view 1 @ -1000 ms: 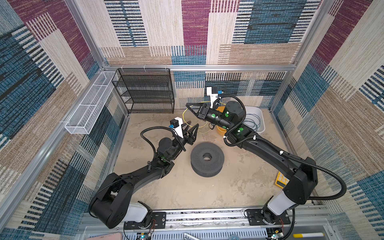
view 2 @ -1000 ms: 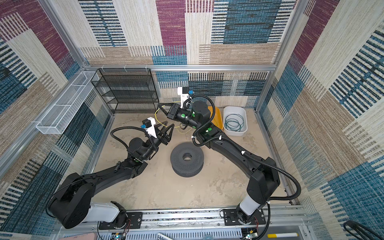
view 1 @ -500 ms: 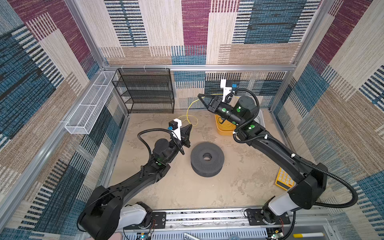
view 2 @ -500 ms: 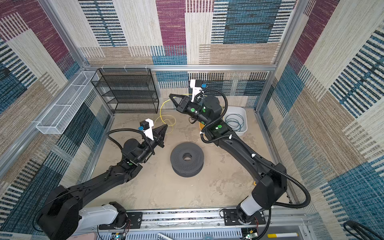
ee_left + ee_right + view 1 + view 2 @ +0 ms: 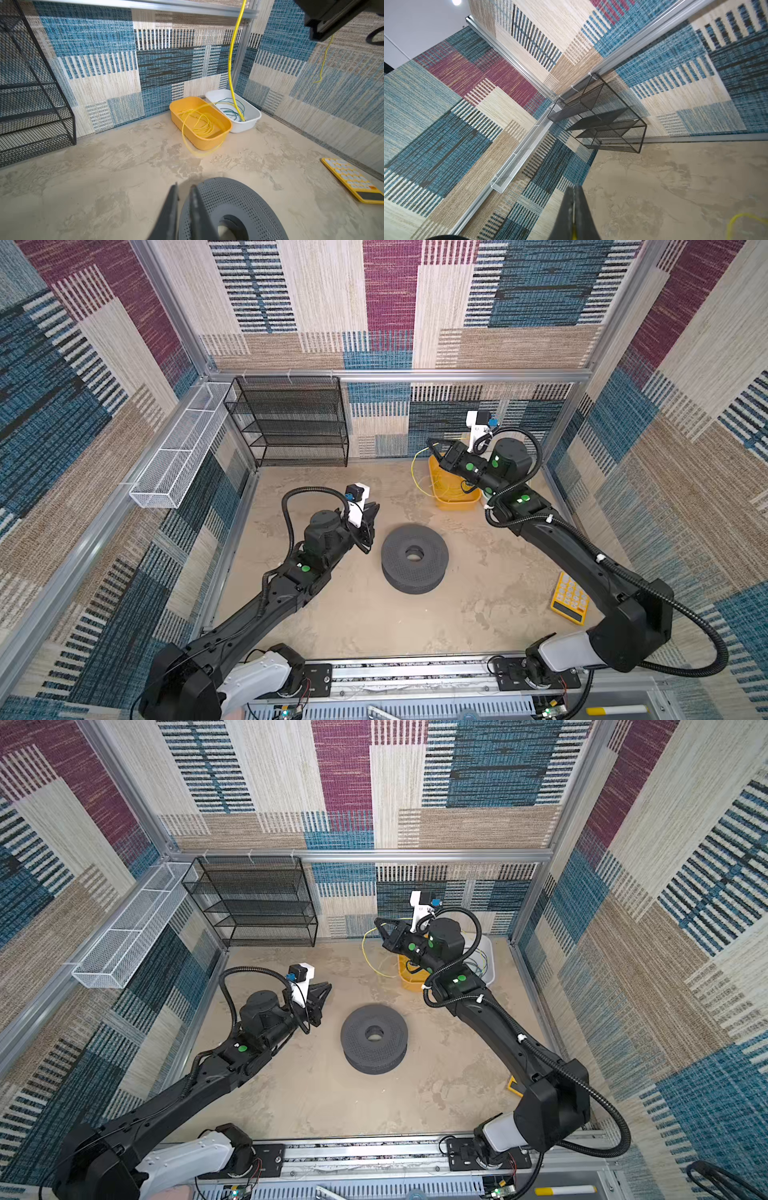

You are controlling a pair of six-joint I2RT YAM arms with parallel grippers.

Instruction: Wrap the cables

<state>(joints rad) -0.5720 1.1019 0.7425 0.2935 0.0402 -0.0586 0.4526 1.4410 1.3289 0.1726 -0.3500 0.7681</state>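
My right gripper (image 5: pixel 430 444) (image 5: pixel 378 922) (image 5: pixel 573 188) is raised over the yellow bin (image 5: pixel 455 504) and shut on the yellow cable (image 5: pixel 413 472) (image 5: pixel 364 952) (image 5: pixel 231 62). The yellow cable hangs down in a curve to loose loops in that bin (image 5: pixel 207 143). The teal-green cable (image 5: pixel 228 112) lies coiled in the white bin (image 5: pixel 252 122) beside it. My left gripper (image 5: pixel 372 510) (image 5: pixel 326 990) (image 5: pixel 184 187) hovers well up, to the left of and behind the grey perforated spool (image 5: pixel 395 558) (image 5: pixel 357 1033) (image 5: pixel 239 199). Its jaws stand a narrow gap apart with nothing between them.
A black mesh shelf (image 5: pixel 291 423) stands against the back wall, and a white wire basket (image 5: pixel 178 456) hangs on the left wall. A yellow calculator (image 5: pixel 570 602) (image 5: pixel 351 178) lies on the floor at the right, near the right arm.
The right gripper has carried the yellow cable to the right, to above the yellow bin. The left gripper shut, then parted a little, and now stands well clear of the cable.
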